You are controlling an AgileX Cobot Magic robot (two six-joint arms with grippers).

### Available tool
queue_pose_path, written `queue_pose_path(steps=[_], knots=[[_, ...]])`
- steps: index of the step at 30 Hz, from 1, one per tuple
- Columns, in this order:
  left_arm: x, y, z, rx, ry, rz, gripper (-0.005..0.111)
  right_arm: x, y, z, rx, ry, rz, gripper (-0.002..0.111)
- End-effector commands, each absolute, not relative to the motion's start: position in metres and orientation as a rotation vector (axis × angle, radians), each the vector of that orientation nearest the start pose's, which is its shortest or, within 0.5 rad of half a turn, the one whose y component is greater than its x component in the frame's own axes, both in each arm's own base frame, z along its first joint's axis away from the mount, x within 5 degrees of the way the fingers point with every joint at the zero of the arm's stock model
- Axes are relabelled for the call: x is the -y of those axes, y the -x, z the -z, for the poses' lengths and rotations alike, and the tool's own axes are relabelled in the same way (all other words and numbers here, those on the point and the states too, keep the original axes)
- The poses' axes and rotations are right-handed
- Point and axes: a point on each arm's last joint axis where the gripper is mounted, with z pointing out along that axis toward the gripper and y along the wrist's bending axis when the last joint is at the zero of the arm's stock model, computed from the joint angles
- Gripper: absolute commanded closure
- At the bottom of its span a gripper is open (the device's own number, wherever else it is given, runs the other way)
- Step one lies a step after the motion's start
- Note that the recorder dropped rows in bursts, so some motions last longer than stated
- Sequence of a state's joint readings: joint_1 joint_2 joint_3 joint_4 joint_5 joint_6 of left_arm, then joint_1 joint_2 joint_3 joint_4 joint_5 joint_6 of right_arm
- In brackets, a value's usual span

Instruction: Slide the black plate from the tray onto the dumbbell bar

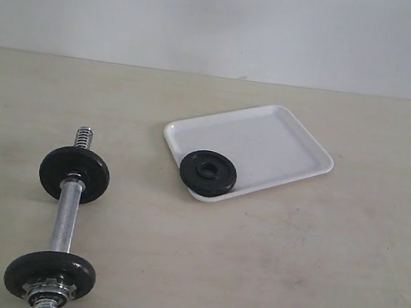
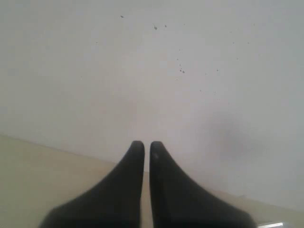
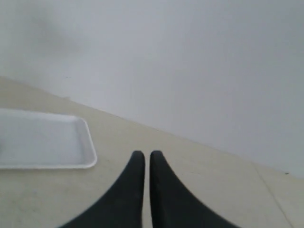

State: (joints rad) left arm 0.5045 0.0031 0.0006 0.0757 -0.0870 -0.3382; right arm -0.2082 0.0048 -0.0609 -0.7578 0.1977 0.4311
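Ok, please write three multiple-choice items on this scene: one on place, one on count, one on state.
1. Where on the tray is the black plate? A its centre; B its corner nearest the camera; C its far rim.
2. How many black discs are on the dumbbell bar? A one; B two; C four.
3. The right gripper is: A wide open; B shut on the plate; C shut, empty.
Answers: B, it overlaps the rim there; B, one disc near each end; C, it is closed on nothing.

Black plate [image 1: 208, 173], white tray [image 1: 284, 138], chrome bar [image 1: 67, 215]
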Motion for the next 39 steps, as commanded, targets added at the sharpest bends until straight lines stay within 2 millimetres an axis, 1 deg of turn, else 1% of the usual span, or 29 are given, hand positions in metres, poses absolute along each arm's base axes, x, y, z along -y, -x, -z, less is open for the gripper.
queue_pose_path(steps=[1, 4, 5, 6, 11, 15, 18, 21, 22, 24, 25, 26, 28, 30, 33, 35, 36, 39], knots=[[-0.026, -0.048, -0.223, -1.279, 0.524, -0.186, 0.103, 0.017, -0.050, -0.229, -1.506, -0.116, 0.331, 0.109], [-0.026, -0.048, -0.223, -1.279, 0.524, -0.186, 0.103, 0.010, -0.050, -0.239, -1.378, -0.197, 0.093, 0.109], [-0.026, -0.048, -0.223, -1.279, 0.524, -0.186, 0.103, 0.008, -0.050, -0.243, -1.335, -0.208, 0.037, 0.109], [-0.026, -0.048, -0.225, -1.271, 0.521, -0.186, 0.103, 0.006, -0.050, -0.245, -1.308, -0.203, 0.018, 0.109], [-0.024, -0.045, -0.241, -1.233, 0.506, -0.189, 0.103, 0.006, -0.049, -0.247, -1.295, -0.192, 0.015, 0.109], [-0.023, -0.042, -0.265, -1.191, 0.488, -0.191, 0.103, 0.006, -0.049, -0.246, -1.298, -0.194, 0.016, 0.109], [-0.021, -0.039, -0.287, -1.107, 0.487, -0.145, 0.103, 0.006, -0.049, -0.246, -1.299, -0.194, 0.019, 0.109], [-0.016, -0.032, -0.305, -0.969, 0.435, -0.118, 0.103, 0.005, -0.049, -0.248, -1.279, -0.181, 0.011, 0.109], [-0.015, -0.031, -0.308, -0.939, 0.420, -0.118, 0.103, 0.004, -0.049, -0.250, -1.265, -0.173, 0.006, 0.109], [-0.015, -0.031, -0.309, -0.933, 0.415, -0.119, 0.103, 0.002, -0.047, -0.257, -1.224, -0.153, -0.003, 0.109], [-0.016, -0.032, -0.307, -0.965, 0.432, -0.120, 0.103, 0.002, -0.046, -0.260, -1.214, -0.151, -0.003, 0.109], [-0.018, -0.035, -0.305, -1.022, 0.466, -0.115, 0.103, 0.003, -0.043, -0.268, -1.204, -0.162, 0.001, 0.109], [-0.022, -0.041, -0.300, -1.150, 0.547, -0.103, 0.103, 0.007, -0.040, -0.276, -1.247, -0.213, 0.032, 0.109], [-0.026, -0.046, -0.300, -1.257, 0.604, -0.107, 0.103, 0.015, -0.042, -0.283, -1.383, -0.317, 0.085, 0.109], [-0.032, -0.056, -0.315, -1.342, 0.599, -0.156, 0.103, 0.026, -0.049, -0.294, -1.586, -0.451, 0.161, 0.109], [-0.039, -0.068, -0.327, -1.425, 0.606, -0.180, 0.103, 0.032, -0.061, -0.305, -1.708, -0.496, 0.193, 0.109], [-0.043, -0.076, -0.329, -1.486, 0.613, -0.187, 0.103, 0.033, -0.068, -0.311, -1.760, -0.496, 0.196, 0.109], [-0.050, -0.100, -0.333, -1.725, 0.602, -0.175, 0.103, 0.033, -0.097, -0.319, -2.002, -0.415, 0.199, 0.109]])
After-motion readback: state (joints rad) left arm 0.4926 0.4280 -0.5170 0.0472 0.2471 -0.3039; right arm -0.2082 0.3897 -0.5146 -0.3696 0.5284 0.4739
